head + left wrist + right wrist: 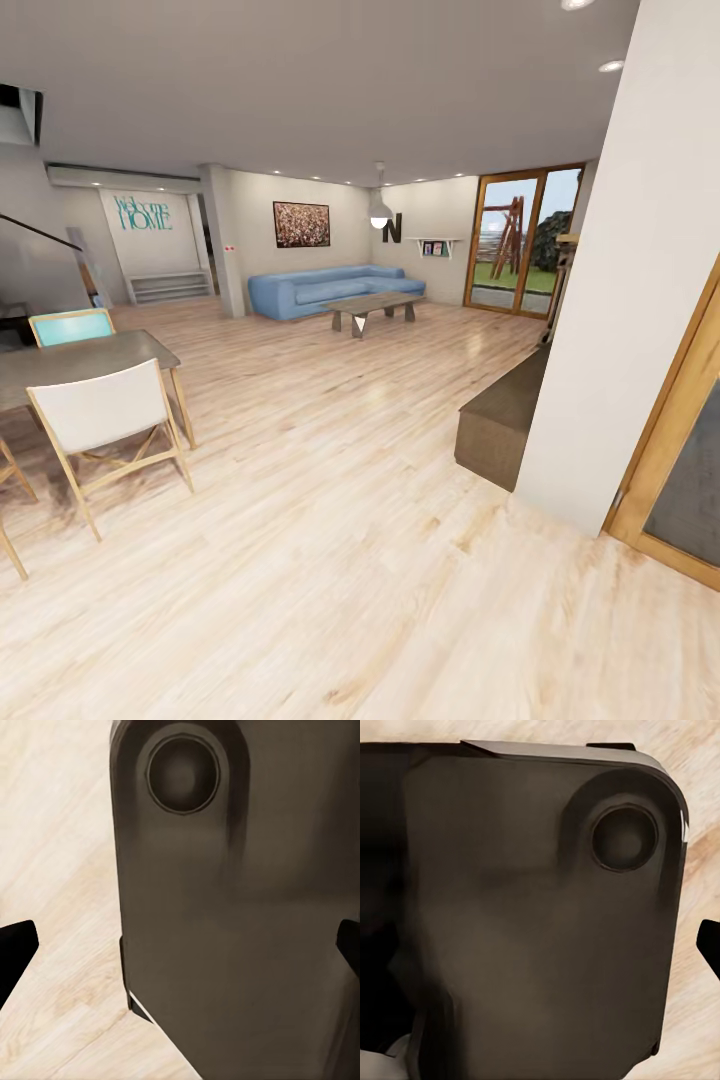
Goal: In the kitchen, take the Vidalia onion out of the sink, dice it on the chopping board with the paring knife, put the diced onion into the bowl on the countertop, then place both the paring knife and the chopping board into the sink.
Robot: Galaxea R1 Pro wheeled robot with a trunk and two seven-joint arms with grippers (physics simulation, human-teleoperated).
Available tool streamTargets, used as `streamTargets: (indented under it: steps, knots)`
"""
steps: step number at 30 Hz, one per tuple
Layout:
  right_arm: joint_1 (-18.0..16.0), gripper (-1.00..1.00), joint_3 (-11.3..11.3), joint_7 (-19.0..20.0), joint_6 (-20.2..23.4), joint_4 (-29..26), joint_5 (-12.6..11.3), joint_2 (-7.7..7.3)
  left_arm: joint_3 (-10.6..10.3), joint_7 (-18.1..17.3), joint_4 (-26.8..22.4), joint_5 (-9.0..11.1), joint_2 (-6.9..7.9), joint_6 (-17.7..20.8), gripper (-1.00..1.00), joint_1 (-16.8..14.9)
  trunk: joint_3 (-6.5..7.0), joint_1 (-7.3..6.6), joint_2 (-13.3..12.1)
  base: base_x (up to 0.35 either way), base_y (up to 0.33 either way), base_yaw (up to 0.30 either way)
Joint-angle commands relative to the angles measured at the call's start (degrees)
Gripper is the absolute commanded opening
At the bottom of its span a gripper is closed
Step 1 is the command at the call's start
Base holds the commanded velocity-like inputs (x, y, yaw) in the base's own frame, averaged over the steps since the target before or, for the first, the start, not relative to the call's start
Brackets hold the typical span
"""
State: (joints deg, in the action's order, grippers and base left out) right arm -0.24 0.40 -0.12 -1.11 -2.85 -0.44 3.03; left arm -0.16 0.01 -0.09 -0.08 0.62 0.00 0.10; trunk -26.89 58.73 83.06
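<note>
The room is bright and evenly lit by ceiling spots (610, 66), a pendant lamp (379, 212) and daylight through the glass door (517, 242). The floor (330, 500) shows soft glare. Wide-angle stretch bends edges. Wrist views are blurred.

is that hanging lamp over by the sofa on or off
On. The hanging lamp has a bright white glow at its bulb, brighter than the wall behind it, above the blue sofa.

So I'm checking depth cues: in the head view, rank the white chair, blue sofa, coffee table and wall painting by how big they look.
1. White chair, largest, though nearness inflates it.
2. Blue sofa.
3. Coffee table.
4. Painting, smallest, though close to the table in apparent size.
</note>
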Motion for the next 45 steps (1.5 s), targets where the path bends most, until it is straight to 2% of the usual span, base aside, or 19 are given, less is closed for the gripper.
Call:
streamTargets:
  steps: [1, 8, 13, 19, 23, 26, 27, 30, 32, 36, 45]
  knots:
    - [0.0, 1.0, 0.0, 0.0, -0.1, 0.0, -0.1, 0.02, 0.0, 0.0, 0.0, 0.0, 0.02, 0.0, 1.0, 0.0, -0.04, 0.0, 0.0, 0.0, 0.0, 0.0]
    - [0.0, 1.0, -0.1, -0.1, -0.3, -0.5, 0.1, -0.49, 0.0, 0.0, 0.0, 0.0, 0.03, 0.0, 1.0, 0.0, -0.04, 0.0, 0.0, 0.0, 0.0, 0.0]
    - [0.0, 1.0, -0.1, -0.1, -3.4, -0.6, 0.0, -0.4, 0.0, -0.1, 0.0, 0.3, -0.36, 0.0, 1.0, 0.0, -0.04, 0.0, 0.0, 0.0, 0.0, 0.0]
    - [0.0, 1.0, -0.1, 0.0, -4.3, -0.6, -0.2, -0.03, 0.0, -0.3, 0.0, 0.5, -0.52, 0.0, 1.0, 0.0, -0.04, 0.0, 0.0, 0.0, 0.0, 0.0]
    - [0.0, 1.0, -0.1, 0.0, -4.5, -0.6, -0.1, -0.05, 0.2, -0.4, -0.3, 0.5, -1.61, 0.0, 1.0, 0.0, -0.04, 0.0, 0.0, 0.0, 0.0, 0.0]
    - [0.0, 1.0, -0.1, 0.0, -6.1, -1.3, -0.1, -0.05, 0.2, -0.2, -3.9, 0.5, -2.48, 0.0, 1.0, 0.0, -0.04, 0.0, 0.0, 0.0, 0.0, 0.0]
    - [0.0, 1.0, -0.1, 0.0, -7.8, -2.2, 0.0, -0.05, 0.2, -0.1, -5.8, 0.4, -2.5, 0.0, 1.0, 0.0, -0.04, 0.0, 0.0, 0.0, 0.0, 0.0]
    - [0.0, 1.0, -0.1, 0.0, -16.7, -5.5, 0.0, -0.31, 0.2, 0.0, -13.5, 0.4, -2.34, 0.0, 1.0, 0.0, -0.04, 0.0, 0.0, 0.0, 0.0, 0.0]
    - [0.0, 1.0, -0.1, 0.0, -20.3, -8.1, 0.0, -0.37, 0.2, 0.0, -18.1, 0.4, -2.26, -0.2, 1.0, 0.0, -0.04, 0.0, 0.0, 0.0, 0.0, 0.0]
    - [0.0, 1.0, -0.1, 0.0, -21.6, -15.2, 0.0, -0.39, 0.2, 0.0, -23.8, 0.4, -2.2, -1.7, 1.0, -0.1, -0.04, 0.0, 0.0, 0.0, 0.0, 0.0]
    - [-0.1, 1.0, -0.2, -1.2, -20.8, -32.7, 0.1, -0.46, 0.3, 0.0, -26.9, 0.4, -2.37, -5.7, 1.0, -0.3, -0.04, 0.0, 0.0, 0.0, 0.0, 0.0]
